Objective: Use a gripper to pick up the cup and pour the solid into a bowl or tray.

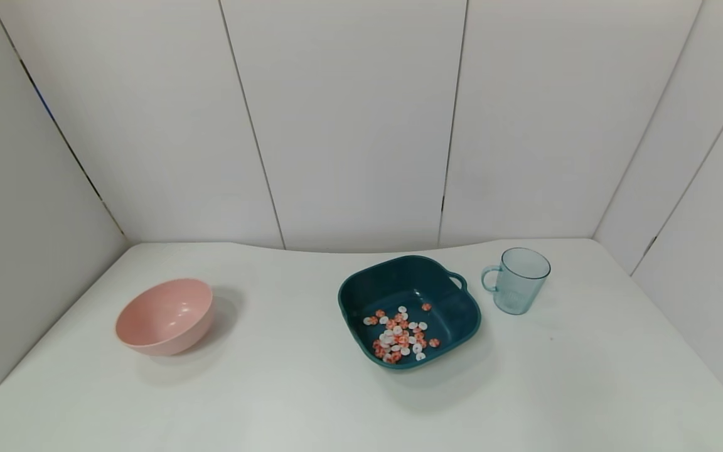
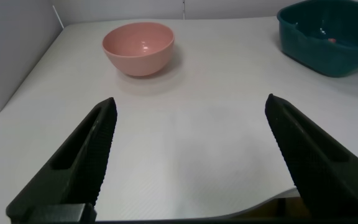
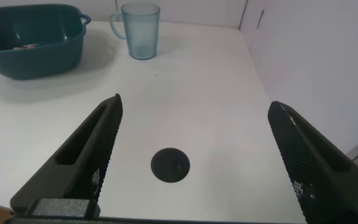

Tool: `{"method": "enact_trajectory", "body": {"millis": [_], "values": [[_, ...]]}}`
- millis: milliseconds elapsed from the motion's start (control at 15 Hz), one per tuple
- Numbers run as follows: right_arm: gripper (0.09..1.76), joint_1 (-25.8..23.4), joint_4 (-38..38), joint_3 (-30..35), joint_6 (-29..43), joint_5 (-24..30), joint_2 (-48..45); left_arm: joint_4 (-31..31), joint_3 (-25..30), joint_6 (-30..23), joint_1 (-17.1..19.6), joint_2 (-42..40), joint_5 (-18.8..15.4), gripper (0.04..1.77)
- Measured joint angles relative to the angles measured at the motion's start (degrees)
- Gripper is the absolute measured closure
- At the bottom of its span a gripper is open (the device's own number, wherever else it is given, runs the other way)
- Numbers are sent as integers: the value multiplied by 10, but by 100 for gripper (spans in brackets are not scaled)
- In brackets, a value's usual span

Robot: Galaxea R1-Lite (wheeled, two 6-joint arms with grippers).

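Observation:
The light-blue cup (image 1: 517, 280) stands upright and looks empty, just right of the dark teal dish (image 1: 361, 287). The orange-red and white round pieces (image 1: 399, 336) lie inside the dish. The cup (image 3: 140, 30) and dish (image 3: 36, 50) also show in the right wrist view. Neither gripper shows in the head view. My left gripper (image 2: 190, 104) is open and empty above the table's near left part. My right gripper (image 3: 194, 106) is open and empty above the near right part, well short of the cup.
A round pink bowl (image 1: 166, 316) sits at the table's left, also in the left wrist view (image 2: 138, 47). A black round hole (image 3: 170, 165) lies in the tabletop under the right gripper. White wall panels close in the back and both sides.

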State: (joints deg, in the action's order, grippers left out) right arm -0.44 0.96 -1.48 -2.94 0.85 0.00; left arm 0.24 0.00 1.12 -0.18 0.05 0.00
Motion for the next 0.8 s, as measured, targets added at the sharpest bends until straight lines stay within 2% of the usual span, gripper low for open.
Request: {"method": "enact_trajectory", "body": {"millis": [800], "values": [[15,1,-4,15,17,0,0,0,0,0,0,0,0,9]]}}
